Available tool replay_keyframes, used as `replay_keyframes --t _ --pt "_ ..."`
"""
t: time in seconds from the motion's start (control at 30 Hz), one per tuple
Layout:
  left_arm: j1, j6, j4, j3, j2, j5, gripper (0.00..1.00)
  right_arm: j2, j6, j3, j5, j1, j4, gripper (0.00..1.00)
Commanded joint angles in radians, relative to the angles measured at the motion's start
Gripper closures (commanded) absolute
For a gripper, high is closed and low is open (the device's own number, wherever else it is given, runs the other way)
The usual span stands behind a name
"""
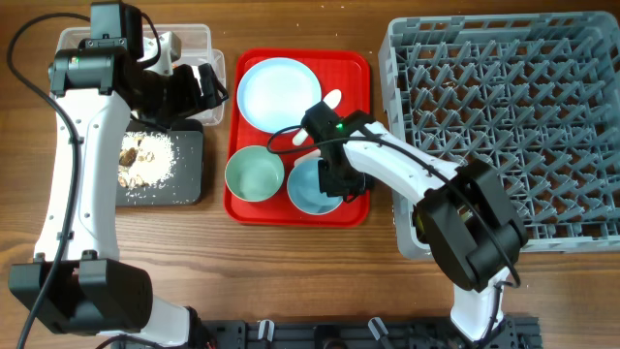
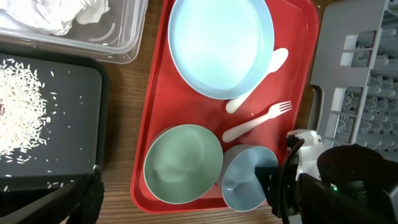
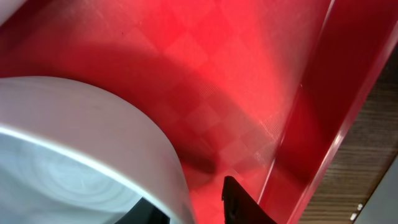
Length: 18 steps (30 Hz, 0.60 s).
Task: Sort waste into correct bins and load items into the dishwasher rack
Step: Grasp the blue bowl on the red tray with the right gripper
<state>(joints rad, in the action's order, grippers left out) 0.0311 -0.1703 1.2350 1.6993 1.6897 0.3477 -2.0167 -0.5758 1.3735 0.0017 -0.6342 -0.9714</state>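
My right gripper is closing and straddles the right rim of the light blue bowl on the red tray. In the right wrist view one finger is inside the bowl and one outside, with a gap. The pale green bowl, light blue plate, white spoon and fork also lie on the tray. My left gripper hangs open and empty over the corner of the clear tub. A white napkin lies in the tub. The yellow cup and red wrapper are out of view.
The black tray at the left holds beige and brown food scraps. The grey dishwasher rack stands right of the red tray, close to my right arm. Bare wood runs along the front of the table.
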Motion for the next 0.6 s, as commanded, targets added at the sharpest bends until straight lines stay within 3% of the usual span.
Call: replay_keyframes --t 0.0,0.07,0.3,0.4,0.5,0.57 --pt "-0.001 0.002 0.000 0.008 -0.001 -0.009 0.00 0.006 0.000 0.009 0.017 0.002 -0.006 0.83" --pt "-0.001 0.002 0.000 0.008 -0.001 -0.009 0.00 0.027 0.000 0.009 0.017 0.014 -0.013 0.96" --pt "-0.001 0.002 0.000 0.008 -0.001 -0.009 0.00 0.212 0.018 0.066 0.071 0.040 -0.100 0.96" --pt "-0.001 0.002 0.000 0.008 -0.001 -0.009 0.00 0.423 0.019 0.192 0.405 0.102 -0.204 0.96" --pt "-0.001 0.002 0.000 0.008 -0.001 -0.009 0.00 0.520 0.045 0.193 0.770 0.124 -0.147 0.96" --pt "-0.001 0.002 0.000 0.008 -0.001 -0.009 0.00 0.518 0.157 0.188 0.975 0.137 -0.073 0.96"
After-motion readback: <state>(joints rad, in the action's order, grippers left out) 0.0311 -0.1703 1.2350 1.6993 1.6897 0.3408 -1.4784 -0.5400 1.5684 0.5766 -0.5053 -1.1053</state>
